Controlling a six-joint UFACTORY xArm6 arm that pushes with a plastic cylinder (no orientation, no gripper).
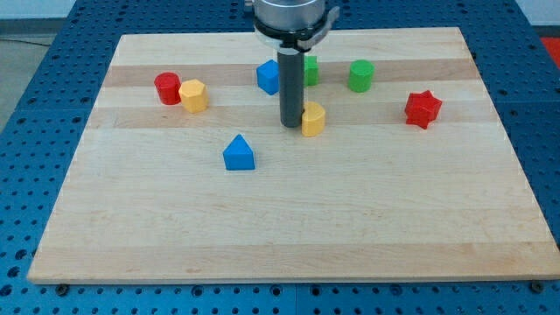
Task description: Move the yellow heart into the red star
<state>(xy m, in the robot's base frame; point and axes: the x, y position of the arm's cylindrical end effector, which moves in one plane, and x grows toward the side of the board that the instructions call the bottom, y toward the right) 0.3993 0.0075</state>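
Note:
The yellow heart (313,118) lies on the wooden board a little above the middle. My tip (290,125) stands right against its left side, touching or nearly touching it. The red star (423,108) lies well off to the view's right of the heart, at about the same height. The rod rises from the tip to the top edge of the view and partly hides a blue block (268,77) and a green block (310,71) behind it.
A green cylinder (360,76) sits above the line between heart and star. A red cylinder (167,87) and a yellow hexagonal block (193,94) lie at the view's left. A blue triangle (238,153) lies left of centre. The board's edge (289,279) meets a blue table.

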